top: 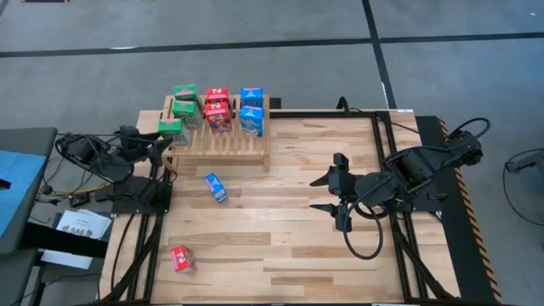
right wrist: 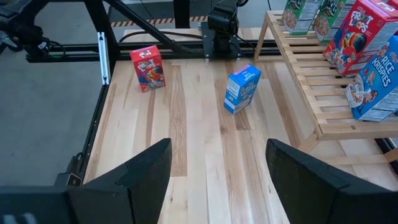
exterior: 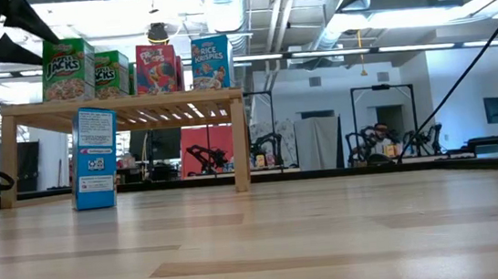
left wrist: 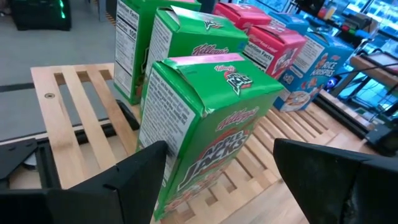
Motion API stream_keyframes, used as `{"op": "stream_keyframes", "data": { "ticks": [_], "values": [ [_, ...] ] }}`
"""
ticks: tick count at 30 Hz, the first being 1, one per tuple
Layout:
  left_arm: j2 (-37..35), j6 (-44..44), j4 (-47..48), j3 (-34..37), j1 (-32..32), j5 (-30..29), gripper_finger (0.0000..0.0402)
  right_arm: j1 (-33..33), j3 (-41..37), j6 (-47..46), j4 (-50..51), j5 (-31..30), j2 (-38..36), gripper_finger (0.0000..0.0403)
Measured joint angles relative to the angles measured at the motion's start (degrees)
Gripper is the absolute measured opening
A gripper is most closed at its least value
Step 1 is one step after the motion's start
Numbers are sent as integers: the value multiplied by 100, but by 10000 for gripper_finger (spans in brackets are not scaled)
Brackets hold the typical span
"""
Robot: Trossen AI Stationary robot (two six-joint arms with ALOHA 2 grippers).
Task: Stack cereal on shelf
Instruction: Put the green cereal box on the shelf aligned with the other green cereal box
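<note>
The wooden shelf stands at the table's far left. On its slats stand three green cereal boxes, two red and two blue. My left gripper is open at the shelf's left end, one finger on either side of the nearest green box, which stands upright on its base. A blue box stands on the planks in front of the shelf. A red box sits near the table's near left corner. My right gripper hovers open over the table's right half, with nothing between its fingers. My left gripper has one finger in front of the green box's narrow side, and I cannot tell whether it touches. The other finger stands clear of the box's printed front, with slats showing in the gap.
Black frame rails run along the table's left and right sides. The left arm's base and cables sit by the shelf's left end. Bare planks lie between the shelf, the loose boxes and my right gripper.
</note>
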State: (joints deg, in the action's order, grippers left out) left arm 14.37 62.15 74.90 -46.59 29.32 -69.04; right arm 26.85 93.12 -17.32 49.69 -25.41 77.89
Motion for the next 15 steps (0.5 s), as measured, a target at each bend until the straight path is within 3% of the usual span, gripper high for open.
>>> {"op": "stream_keyframes", "data": {
  "ticks": [15],
  "values": [
    [0, -240, -588, 0, -1, -114, 286, 0, 1, -2, 1, -4, 0, 286]
  ]
}}
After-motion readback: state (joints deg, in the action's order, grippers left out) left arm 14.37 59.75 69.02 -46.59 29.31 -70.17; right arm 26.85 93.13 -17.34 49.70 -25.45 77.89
